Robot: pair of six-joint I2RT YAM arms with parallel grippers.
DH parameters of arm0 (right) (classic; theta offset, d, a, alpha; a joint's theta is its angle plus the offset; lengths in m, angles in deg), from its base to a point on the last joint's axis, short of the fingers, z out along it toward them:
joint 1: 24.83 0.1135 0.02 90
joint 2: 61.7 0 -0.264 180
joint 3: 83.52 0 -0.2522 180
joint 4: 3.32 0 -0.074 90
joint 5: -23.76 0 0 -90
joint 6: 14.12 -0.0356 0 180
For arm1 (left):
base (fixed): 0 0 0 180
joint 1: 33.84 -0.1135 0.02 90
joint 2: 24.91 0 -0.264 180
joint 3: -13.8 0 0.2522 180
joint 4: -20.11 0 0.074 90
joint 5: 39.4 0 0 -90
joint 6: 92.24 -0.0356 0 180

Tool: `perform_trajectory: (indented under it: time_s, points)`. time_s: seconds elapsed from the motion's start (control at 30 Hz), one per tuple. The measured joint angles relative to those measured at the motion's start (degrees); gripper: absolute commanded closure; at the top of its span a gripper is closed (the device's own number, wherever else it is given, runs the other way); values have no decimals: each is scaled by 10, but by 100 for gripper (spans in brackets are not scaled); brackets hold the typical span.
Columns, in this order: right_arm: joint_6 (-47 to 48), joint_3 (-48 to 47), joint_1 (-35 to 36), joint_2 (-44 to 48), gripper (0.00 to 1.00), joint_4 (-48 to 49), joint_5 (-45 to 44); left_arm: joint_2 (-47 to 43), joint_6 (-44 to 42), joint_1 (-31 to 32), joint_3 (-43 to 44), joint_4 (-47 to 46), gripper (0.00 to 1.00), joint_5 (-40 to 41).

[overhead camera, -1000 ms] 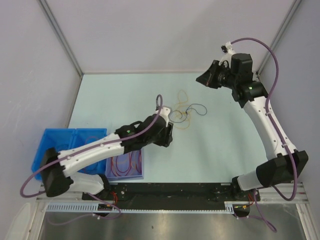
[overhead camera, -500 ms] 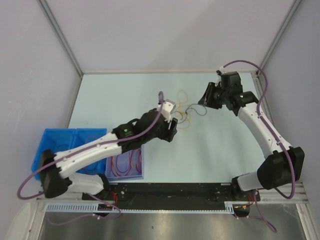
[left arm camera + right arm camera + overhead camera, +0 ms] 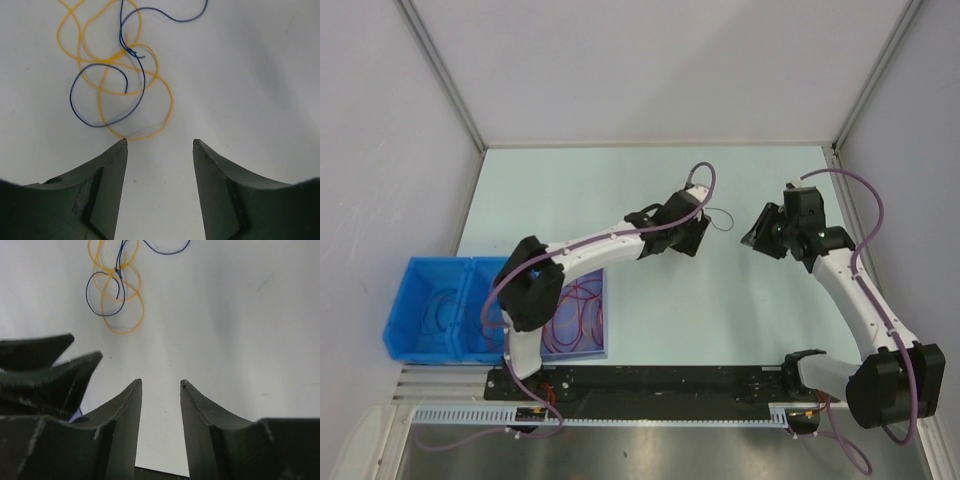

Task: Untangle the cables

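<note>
Both arms shifted a little to the right since the earlier shots. The left fingers were spread wide and empty, just short of the tangled orange and blue cables on the table. The right fingers were parted, also empty.

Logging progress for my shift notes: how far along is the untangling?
Done: red cables lie in the bin. In hand: nothing; left gripper and right gripper are both open, near the tangle. Left: the yellow cable and blue cable are intertwined on the table.
</note>
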Motion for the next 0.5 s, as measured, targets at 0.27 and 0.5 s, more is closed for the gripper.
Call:
perform_trajectory:
  time_s: [0.27, 0.5]
  points:
    - [-18, 42, 1, 4, 59, 38, 37, 95, -23, -17, 97, -7, 44, -18]
    - [-16, 51, 1, 4, 60, 59, 50, 162, -28, -23, 159, 6, 46, -21]
